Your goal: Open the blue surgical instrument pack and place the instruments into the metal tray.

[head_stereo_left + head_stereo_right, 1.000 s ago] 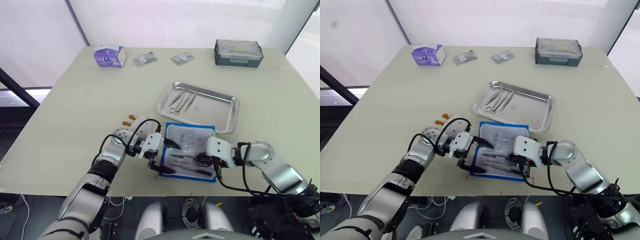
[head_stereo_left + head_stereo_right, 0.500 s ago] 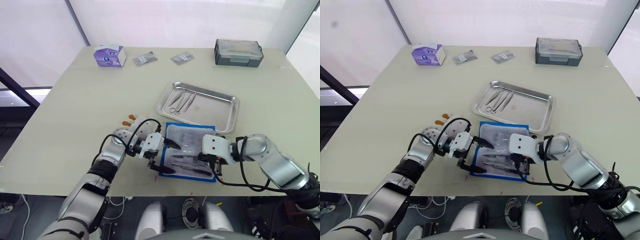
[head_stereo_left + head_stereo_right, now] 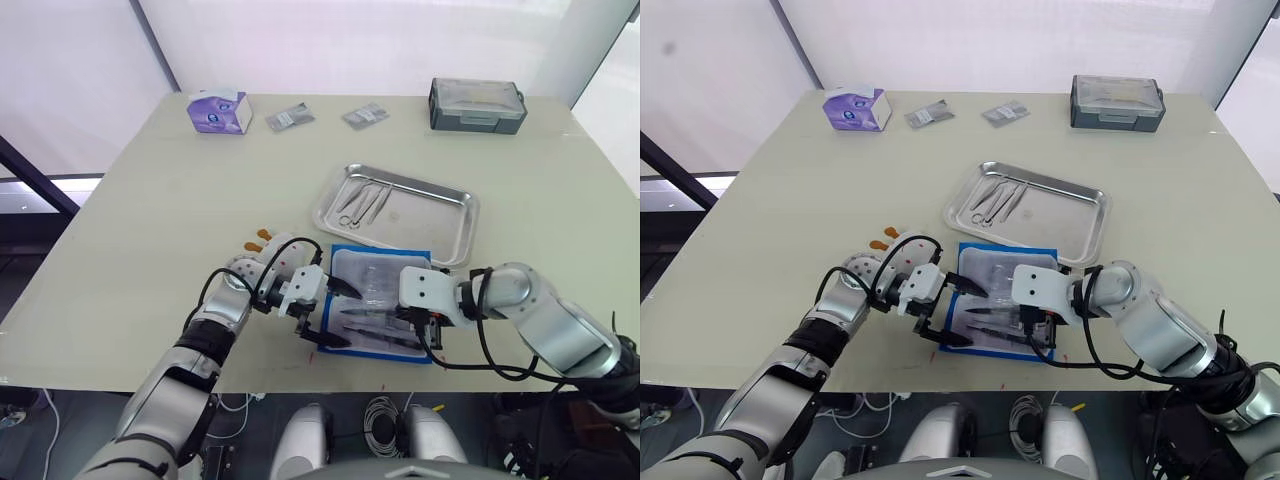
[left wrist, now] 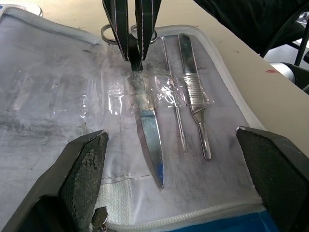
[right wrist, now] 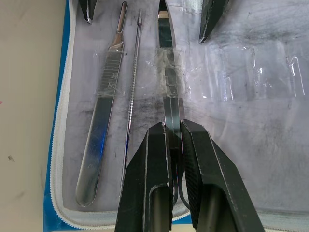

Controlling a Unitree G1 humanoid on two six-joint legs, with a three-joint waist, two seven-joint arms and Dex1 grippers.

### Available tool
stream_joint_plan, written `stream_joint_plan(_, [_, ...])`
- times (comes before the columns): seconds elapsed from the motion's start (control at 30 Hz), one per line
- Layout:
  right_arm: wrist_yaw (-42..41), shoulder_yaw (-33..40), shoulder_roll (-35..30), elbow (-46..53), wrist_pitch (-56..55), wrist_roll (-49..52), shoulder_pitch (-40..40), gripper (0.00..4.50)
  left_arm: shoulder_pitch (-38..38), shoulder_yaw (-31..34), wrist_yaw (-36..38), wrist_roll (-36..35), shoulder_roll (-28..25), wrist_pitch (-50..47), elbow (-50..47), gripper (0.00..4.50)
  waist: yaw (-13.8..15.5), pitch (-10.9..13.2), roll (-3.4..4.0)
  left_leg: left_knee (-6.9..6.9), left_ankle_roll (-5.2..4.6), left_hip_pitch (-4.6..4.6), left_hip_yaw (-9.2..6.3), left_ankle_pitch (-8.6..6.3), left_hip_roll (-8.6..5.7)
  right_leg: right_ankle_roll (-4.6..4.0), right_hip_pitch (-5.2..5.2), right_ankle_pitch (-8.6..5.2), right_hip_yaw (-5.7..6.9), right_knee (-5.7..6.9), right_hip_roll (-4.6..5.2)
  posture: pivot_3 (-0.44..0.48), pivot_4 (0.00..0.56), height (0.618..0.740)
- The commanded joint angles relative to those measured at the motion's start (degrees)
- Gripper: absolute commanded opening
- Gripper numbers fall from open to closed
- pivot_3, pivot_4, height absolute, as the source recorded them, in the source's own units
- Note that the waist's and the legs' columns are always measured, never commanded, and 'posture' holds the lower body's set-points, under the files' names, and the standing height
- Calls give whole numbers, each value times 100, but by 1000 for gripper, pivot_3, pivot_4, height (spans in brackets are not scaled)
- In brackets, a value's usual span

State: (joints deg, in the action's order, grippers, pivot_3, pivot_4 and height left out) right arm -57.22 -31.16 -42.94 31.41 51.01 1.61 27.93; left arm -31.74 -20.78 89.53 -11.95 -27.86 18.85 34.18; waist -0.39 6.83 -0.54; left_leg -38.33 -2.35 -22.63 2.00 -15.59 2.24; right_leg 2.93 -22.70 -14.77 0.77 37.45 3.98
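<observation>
The blue surgical instrument pack [image 3: 383,268] lies open near the table's front edge, pale lining up. Under its clear pockets lie scissors [image 4: 148,126], a thin probe [image 4: 173,96] and a flat-handled tool [image 4: 195,99]. My left gripper [image 3: 345,316] is open, its fingers [image 4: 84,180] straddling the pack's left end. Coming in from the pack's right, my right gripper [image 5: 174,131] is shut on the scissors [image 5: 166,72] near their ring handles. Behind the pack sits the metal tray [image 3: 432,216], with a few instruments [image 3: 362,200] in its left part.
A grey lidded box [image 3: 477,105] stands at the back right. A purple box [image 3: 220,112] and two small packets [image 3: 289,118] [image 3: 365,116] lie along the back. The table's front edge [image 3: 250,362] runs just below the pack.
My right gripper has risen a little, still shut on the scissors. The left arm has stayed still.
</observation>
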Motion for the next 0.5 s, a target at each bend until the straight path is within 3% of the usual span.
stream_joint_plan(0.03, [-36,77,-76,304,-15,66,156,59,312,-399,145,606,-102,-127,302,4500,-3,0,0,0,0,0,0,0,0,0,0,0,0,0,0,0,150,727])
stream_joint_plan(0.5, [-90,374,-476,401,-127,311,36,59,322,-403,143,612,-97,-110,318,4500,-4,1,1,0,0,-1,0,0,0,0,0,0,0,-1,1,0,150,727])
